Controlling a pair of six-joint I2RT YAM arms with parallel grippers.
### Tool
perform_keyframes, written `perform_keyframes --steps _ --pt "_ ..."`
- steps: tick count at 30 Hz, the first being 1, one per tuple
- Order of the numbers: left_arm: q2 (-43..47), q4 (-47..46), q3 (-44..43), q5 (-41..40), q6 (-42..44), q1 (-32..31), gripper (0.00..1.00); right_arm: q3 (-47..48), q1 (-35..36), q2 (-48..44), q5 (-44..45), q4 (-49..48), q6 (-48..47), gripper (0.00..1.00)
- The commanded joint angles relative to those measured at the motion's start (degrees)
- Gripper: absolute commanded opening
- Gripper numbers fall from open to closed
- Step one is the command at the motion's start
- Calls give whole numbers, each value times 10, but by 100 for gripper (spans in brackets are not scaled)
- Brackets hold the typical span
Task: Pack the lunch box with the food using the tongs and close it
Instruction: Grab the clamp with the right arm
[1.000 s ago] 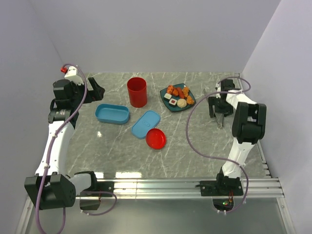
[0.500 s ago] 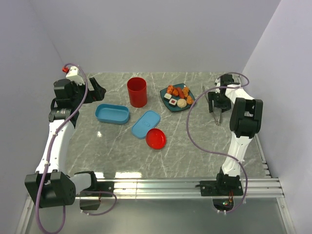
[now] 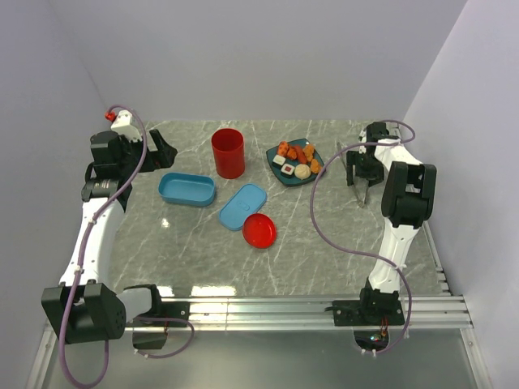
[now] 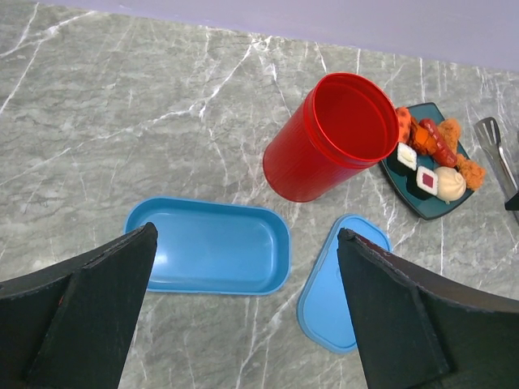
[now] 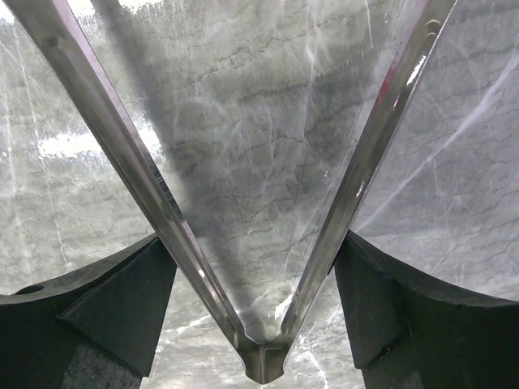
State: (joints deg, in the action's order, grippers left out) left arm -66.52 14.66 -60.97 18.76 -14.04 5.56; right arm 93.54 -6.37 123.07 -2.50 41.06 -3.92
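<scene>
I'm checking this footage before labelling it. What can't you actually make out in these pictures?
- Tips of the tongs: cut off by the top edge of the right wrist view.
- Whether the tongs are clear of the table: top view, too small, the right gripper partly covers them.
- The food: left wrist view, the red cup hides part of the plate; pieces too small to count from above.

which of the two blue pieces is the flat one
The lid, lying slantwise beside the red bowl: flat, with an oval recess. The lunch box, left of it, has a raised rim and a hollow inside.
</scene>
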Motion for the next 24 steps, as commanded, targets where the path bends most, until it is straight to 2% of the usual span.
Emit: perform_keyframes --steps 1,10,14,20,24 --pt "3 -9 -14 15 11 2 99 15 0 13 8 0 14 82" --pt "-7 -13 -19 22 4 3 99 48 0 34 3 23 16 79" --pt "-10 -11 -21 17 9 3 99 28 0 18 0 5 3 77" --pt "-10 3 -34 22 20 2 99 -2 -1 -42 -6 -6 -35 64" --pt "-12 5 -39 29 19 2 99 -19 -2 -77 -12 1 -51 62"
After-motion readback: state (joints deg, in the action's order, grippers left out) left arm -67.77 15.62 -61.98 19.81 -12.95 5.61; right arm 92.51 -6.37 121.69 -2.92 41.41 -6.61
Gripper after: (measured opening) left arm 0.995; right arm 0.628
